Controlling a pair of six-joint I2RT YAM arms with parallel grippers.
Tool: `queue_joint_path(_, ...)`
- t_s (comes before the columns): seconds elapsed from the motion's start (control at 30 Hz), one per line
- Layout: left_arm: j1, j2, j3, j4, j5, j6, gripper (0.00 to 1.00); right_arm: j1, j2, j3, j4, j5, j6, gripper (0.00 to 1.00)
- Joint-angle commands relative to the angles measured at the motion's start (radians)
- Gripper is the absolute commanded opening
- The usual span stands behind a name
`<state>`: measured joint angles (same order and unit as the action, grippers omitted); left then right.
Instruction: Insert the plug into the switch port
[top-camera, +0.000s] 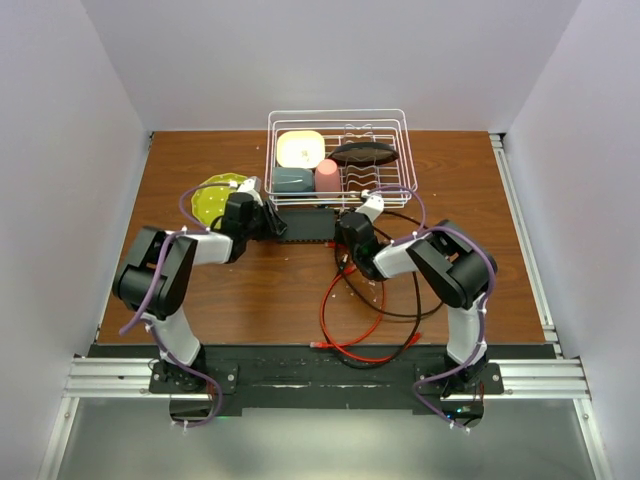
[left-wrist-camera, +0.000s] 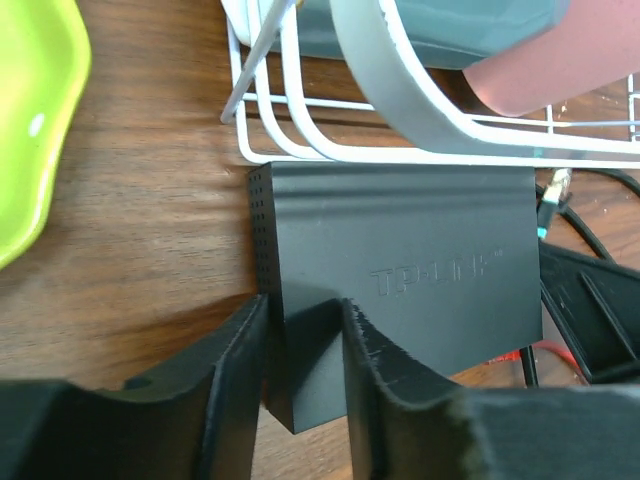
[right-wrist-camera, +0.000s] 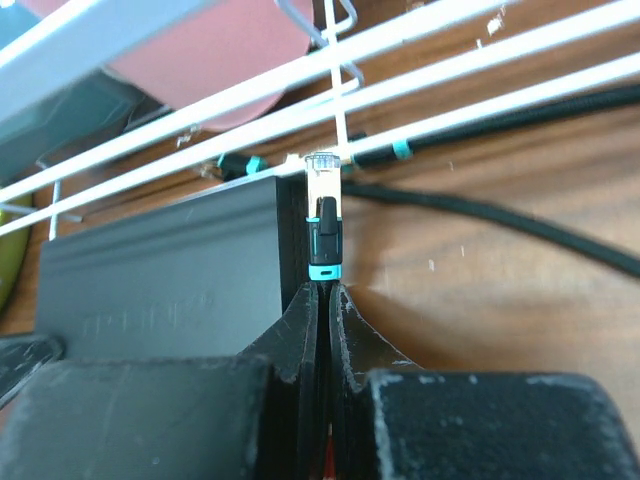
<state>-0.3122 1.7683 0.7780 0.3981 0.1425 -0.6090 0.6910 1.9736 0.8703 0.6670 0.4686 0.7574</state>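
The right gripper (right-wrist-camera: 321, 292) pinches the plug (right-wrist-camera: 323, 215) beside the switch's (right-wrist-camera: 170, 270) end, tip by a rack wire (right-wrist-camera: 500, 62), where it could snag. The left gripper (left-wrist-camera: 303, 318) straddles the switch's corner; I cannot tell if it is clamped, and a loose switch would slide.

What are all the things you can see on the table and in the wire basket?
switch: one, black, on the table against the rack's front
plug: at least three, clear with a black-and-teal boot, at the switch's end
rack: one, white wire, far middle of the table
grey-blue cup: one, in the rack
pink cup: one, in the rack beside it
square plate: one, pale yellow, in the rack
oval dish: one, dark, in the rack
green plate: one, lime, left of the rack
red cable: one, looped near the right arm
black cable: at least two, right of the switch
table: one, brown wood
left tool: black, clasping the switch's corner
right tool: black, shut on a plug
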Motion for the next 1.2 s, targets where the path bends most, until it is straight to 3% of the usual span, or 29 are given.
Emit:
queue_joint_path(0.0,-0.016,-0.030,-0.008,-0.033,0.038,0.017,0.34,0.018,0.030,0.065,0.072,-0.179,-0.062,0.00)
queue_joint_path(0.43,-0.096,-0.214,-0.204,-0.004,0.109,-0.023,0.32,0.028,0.041,0.072,0.028,-0.441,-0.135,0.00)
queue_joint_path(0.83,-0.191,-0.503,-0.542,0.139,0.078,-0.140,0.29,0.068,-0.004,0.061,-0.015,-0.501,-0.184,0.00)
queue_joint_path(0.93,-0.192,-0.569,-0.536,0.099,0.056,-0.118,0.30,0.070,-0.012,0.075,-0.033,-0.518,-0.188,0.00)
queue_joint_path(1.07,-0.192,-0.693,-0.488,-0.077,-0.023,-0.074,0.36,0.071,-0.039,0.093,-0.088,-0.502,-0.197,0.00)
queue_joint_path(1.17,-0.192,-0.769,-0.431,-0.242,-0.127,-0.035,0.51,0.074,-0.082,0.107,-0.159,-0.469,-0.219,0.00)
